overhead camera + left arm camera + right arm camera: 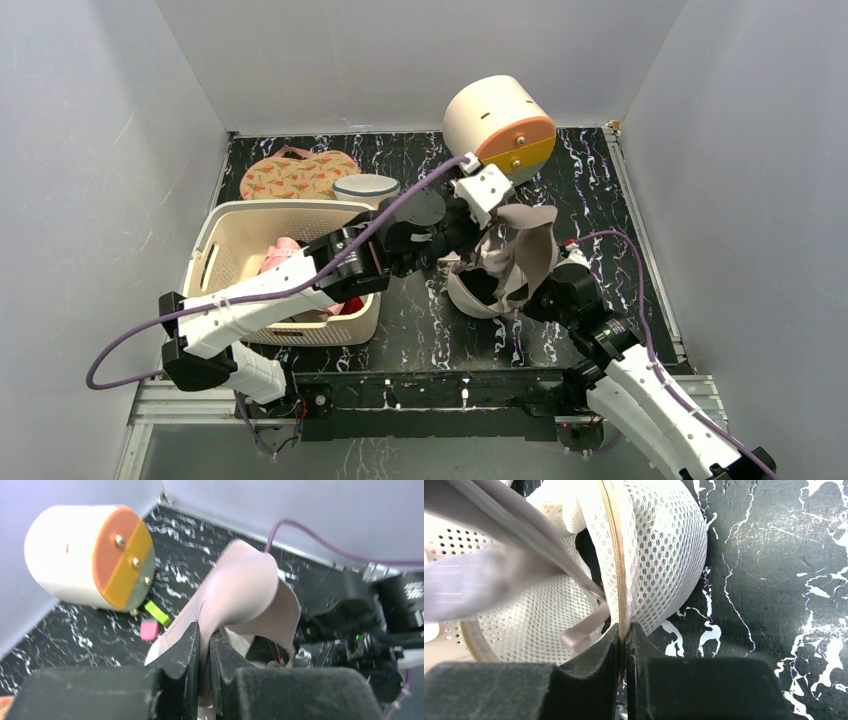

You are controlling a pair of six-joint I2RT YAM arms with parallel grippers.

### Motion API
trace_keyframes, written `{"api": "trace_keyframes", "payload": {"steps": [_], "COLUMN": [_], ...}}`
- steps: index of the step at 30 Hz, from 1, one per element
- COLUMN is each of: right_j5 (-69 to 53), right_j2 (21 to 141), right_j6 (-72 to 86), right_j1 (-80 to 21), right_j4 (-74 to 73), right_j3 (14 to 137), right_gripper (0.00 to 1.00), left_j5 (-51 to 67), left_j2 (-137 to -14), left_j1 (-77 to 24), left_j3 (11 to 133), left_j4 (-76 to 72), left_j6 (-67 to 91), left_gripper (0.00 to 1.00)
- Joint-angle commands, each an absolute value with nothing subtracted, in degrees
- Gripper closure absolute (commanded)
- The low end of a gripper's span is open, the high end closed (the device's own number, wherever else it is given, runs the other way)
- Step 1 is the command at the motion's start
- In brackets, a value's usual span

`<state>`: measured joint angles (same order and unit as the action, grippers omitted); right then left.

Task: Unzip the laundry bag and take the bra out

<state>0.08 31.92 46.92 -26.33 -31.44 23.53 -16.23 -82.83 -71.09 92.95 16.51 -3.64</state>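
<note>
The mesh laundry bag [472,295] sits open at the front middle of the dark marbled desk [420,320], with the beige bra [528,250] raised just above it. Only the right wrist view shows the right pincer [623,632] closed on the bag's zip rim. Only the left wrist view shows the left pincer [202,632] clamped on the bra's fabric. A cream drum [497,125] lies on its side behind. The left arm reaches across a basket [260,208] of clothes, and the right arm leans in from the near right corner.
</note>
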Motion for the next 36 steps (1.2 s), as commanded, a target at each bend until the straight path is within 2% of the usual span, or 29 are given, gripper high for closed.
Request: {"api": "trace_keyframes", "payload": {"steps": [1, 10, 14, 20, 24, 29, 36], "right_j5": [1.49, 0.46, 0.32, -0.29, -1.19, -1.89, -3.43], "right_j2": [31.21, 31.09, 31.17, 31.26, 31.49, 32.0, 32.36], "right_j6": [47.02, 46.67, 46.52, 46.23, 45.75, 45.33, 45.22], "right_j1": [-26.58, -26.6, -26.63, -26.61, -26.63, -26.58, -26.58], "right_j4": [-28.75, -27.99, -28.75, -28.16, -26.4, -26.17, -25.41], "right_j3": [25.08, 25.14, 25.6, 25.34, 24.46, 24.53, 23.89], "right_gripper": [0.94, 0.98, 0.98, 0.99, 0.99, 0.99, 0.99], "left_j5": [-19.04, -25.9, -35.62, -54.53, -65.03, -76.13, -84.76], "left_j2": [-79.44, -82.11, -82.33, -80.91, -75.88, -65.19, -58.47], "left_j1": [-70.93, -70.92, -70.93, -70.21, -69.11, -68.81, -68.63], "left_j3": [100.14, 113.68, 116.78, 115.1, 108.78, 93.63, 80.05], "left_j4": [13.19, 14.94, 16.23, 14.56, 7.44, -14.03, 5.52], "left_j6": [-6.48, -13.18, -18.29, -29.35, -38.91, -58.97, -41.45], "left_gripper": [1.0, 1.0, 1.0, 1.0, 1.0, 1.0, 1.0]}}
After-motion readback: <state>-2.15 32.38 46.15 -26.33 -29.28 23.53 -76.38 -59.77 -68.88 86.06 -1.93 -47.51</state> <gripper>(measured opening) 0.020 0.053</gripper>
